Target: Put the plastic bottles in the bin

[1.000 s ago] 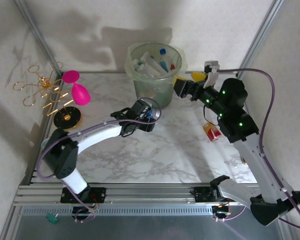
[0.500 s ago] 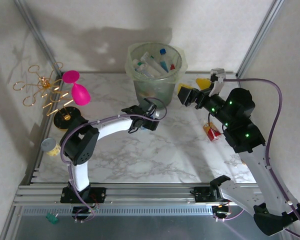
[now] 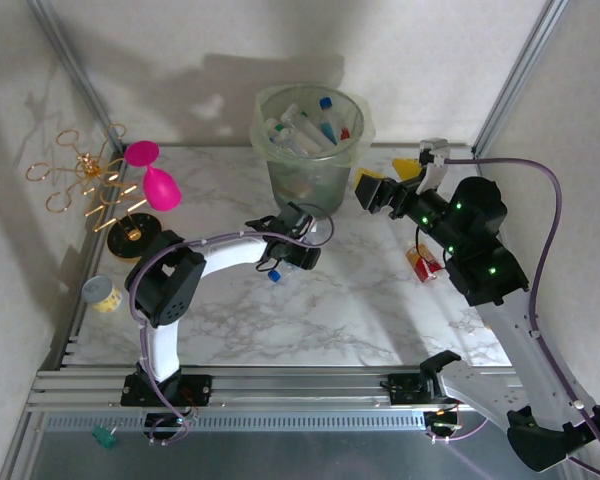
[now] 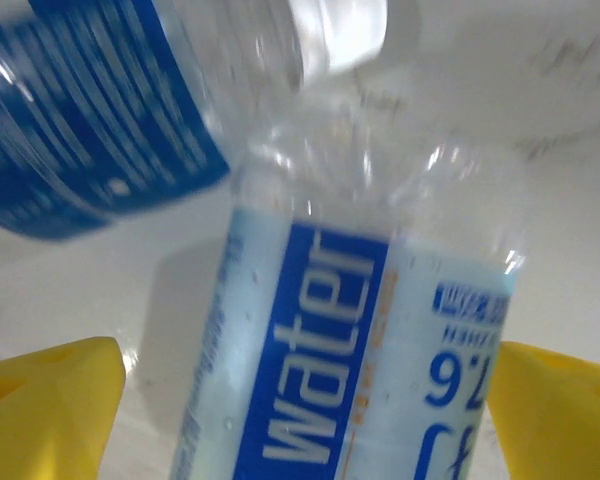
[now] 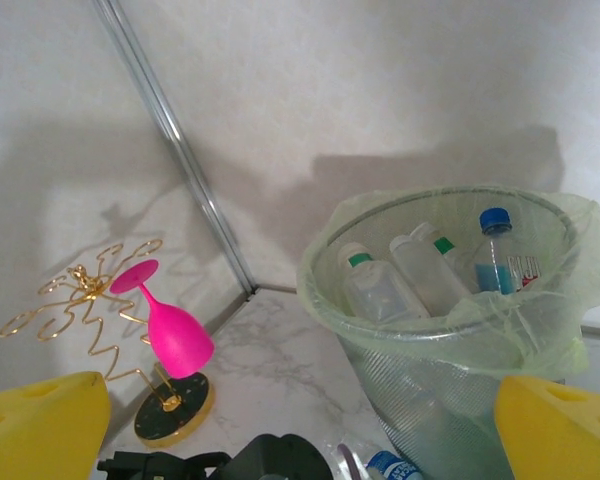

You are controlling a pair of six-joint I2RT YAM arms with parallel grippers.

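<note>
A clear bottle with a pale-blue "water" label [image 4: 360, 330] lies between the wide-spread yellow fingers [image 4: 40, 410] of my left gripper [image 4: 310, 400], with a gap at its left side. A second bottle with a dark-blue label [image 4: 90, 130] lies just beyond it. From above, my left gripper [image 3: 298, 250] is low in front of the bin [image 3: 305, 180], a blue cap [image 3: 274, 275] poking out beside it. The bin [image 5: 430, 400] holds several bottles [image 5: 375, 290]. My right gripper [image 3: 372, 190] hangs open and empty right of the bin. A red and orange packet lies beside the right arm.
The pink ornament with gold wire [image 3: 155, 180] stands at the back left on its dark base. A small can with a yellow label [image 3: 102, 293] stands at the table's left edge. A yellow object [image 3: 405, 165] sits behind the right arm. Frame posts rise at both back corners.
My left gripper has dropped and drawn back toward the table's middle, and a blue-capped bottle now shows beside it. My right arm shifted right earlier and has since held still.
</note>
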